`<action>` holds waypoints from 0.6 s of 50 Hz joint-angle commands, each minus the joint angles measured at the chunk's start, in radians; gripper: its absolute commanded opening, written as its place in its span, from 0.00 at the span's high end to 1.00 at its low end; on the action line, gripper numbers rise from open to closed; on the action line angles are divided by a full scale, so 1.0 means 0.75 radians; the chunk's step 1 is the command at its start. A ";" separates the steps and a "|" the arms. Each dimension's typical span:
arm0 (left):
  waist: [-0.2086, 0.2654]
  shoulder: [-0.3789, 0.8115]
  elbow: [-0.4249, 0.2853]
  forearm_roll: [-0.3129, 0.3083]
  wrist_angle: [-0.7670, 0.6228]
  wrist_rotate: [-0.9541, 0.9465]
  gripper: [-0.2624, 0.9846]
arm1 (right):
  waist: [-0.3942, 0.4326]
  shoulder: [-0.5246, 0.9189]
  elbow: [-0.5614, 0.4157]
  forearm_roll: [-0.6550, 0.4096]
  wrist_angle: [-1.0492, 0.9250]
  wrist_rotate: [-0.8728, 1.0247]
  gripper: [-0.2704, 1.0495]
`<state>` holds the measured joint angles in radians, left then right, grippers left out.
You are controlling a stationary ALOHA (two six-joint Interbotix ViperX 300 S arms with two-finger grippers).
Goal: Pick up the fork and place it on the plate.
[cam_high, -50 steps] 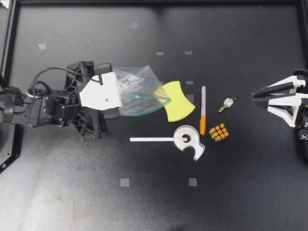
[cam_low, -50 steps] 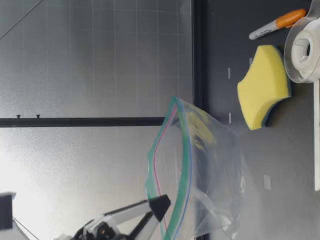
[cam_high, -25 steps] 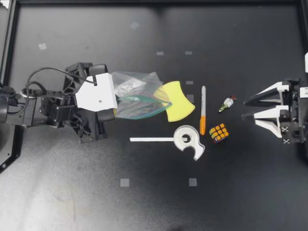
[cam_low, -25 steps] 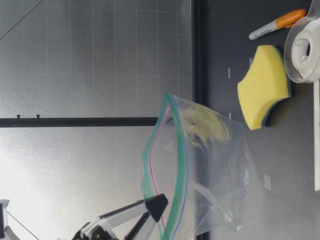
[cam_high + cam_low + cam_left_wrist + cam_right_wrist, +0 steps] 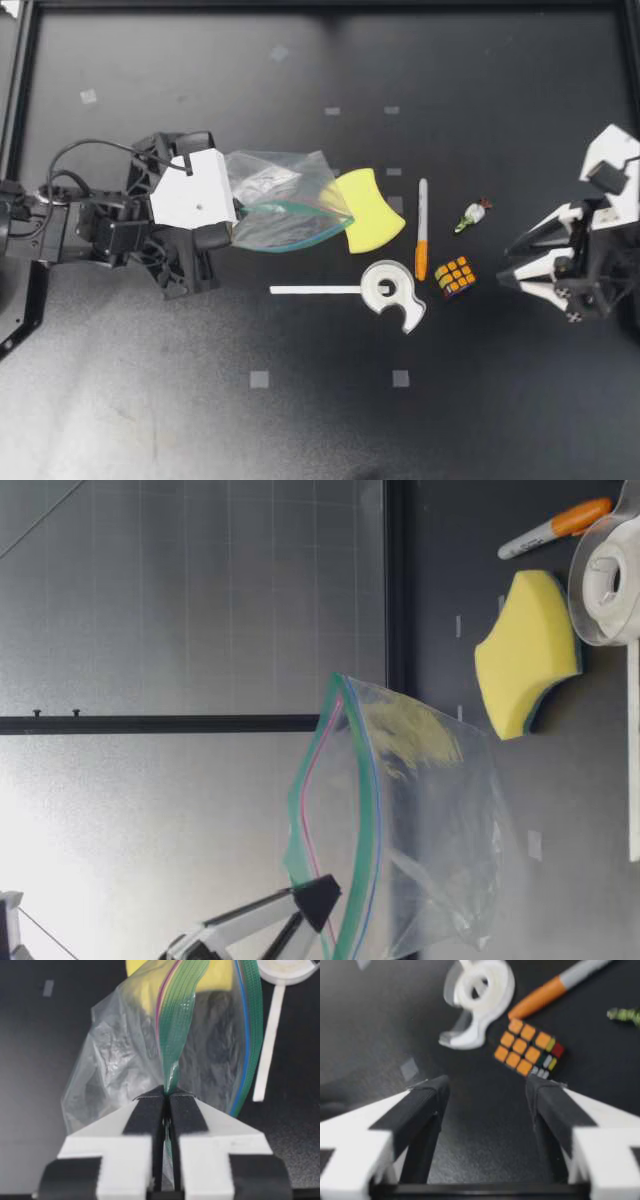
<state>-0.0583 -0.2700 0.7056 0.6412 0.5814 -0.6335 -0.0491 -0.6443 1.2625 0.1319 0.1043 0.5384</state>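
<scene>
Left hand (image 5: 232, 212) clenched on the zip edge of a plastic bag (image 5: 285, 200); right hand (image 5: 506, 262) spread wide over the worktop (image 5: 320, 420) near a puzzle cube (image 5: 455, 275). No fork or plate shows in any view

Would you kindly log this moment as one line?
left hand: shut on bag | right hand: open, empty, cube ahead

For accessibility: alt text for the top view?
My left gripper is shut on a clear zip bag overlapping a yellow sponge; marker, tape dispenser and puzzle cube lie mid-table, my right gripper open nearby. No fork or plate.
</scene>
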 commanded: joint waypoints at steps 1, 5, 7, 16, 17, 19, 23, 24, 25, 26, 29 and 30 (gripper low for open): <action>-0.004 -0.027 -0.006 0.002 -0.018 -0.004 0.74 | 0.020 0.076 -0.045 0.002 -0.039 0.020 0.31; -0.006 -0.027 0.000 0.002 -0.025 -0.004 0.74 | 0.033 0.157 -0.067 0.002 -0.086 0.025 0.31; -0.008 -0.027 0.002 0.002 -0.025 -0.002 0.74 | 0.037 0.200 -0.080 0.002 -0.108 0.027 0.31; -0.008 -0.037 0.016 0.002 -0.025 0.004 0.74 | 0.039 0.323 -0.115 0.002 -0.217 0.027 0.28; -0.008 -0.041 0.020 0.002 -0.025 0.006 0.74 | 0.039 0.331 -0.117 0.002 -0.231 0.027 0.28; -0.008 -0.047 0.025 0.000 -0.027 0.006 0.74 | 0.039 0.342 -0.121 0.002 -0.241 0.027 0.28; -0.008 -0.061 0.037 0.002 -0.037 0.006 0.74 | 0.039 0.354 -0.127 0.002 -0.239 0.027 0.28; -0.008 -0.063 0.039 0.002 -0.041 0.006 0.74 | 0.039 0.354 -0.127 0.002 -0.239 0.027 0.28; -0.008 -0.067 0.045 0.002 -0.049 0.006 0.74 | 0.039 0.356 -0.129 0.002 -0.239 0.027 0.28; -0.008 -0.074 0.047 0.002 -0.057 0.006 0.74 | 0.039 0.360 -0.131 0.002 -0.239 0.027 0.28; -0.008 -0.082 0.053 0.002 -0.080 0.006 0.74 | 0.039 0.366 -0.143 0.002 -0.237 0.027 0.28; -0.008 -0.086 0.055 0.002 -0.088 0.004 0.74 | 0.039 0.370 -0.153 0.000 -0.235 0.025 0.28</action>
<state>-0.0629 -0.3083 0.7563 0.6397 0.5369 -0.6305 -0.0245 -0.3682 1.1812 0.1304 -0.0660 0.5599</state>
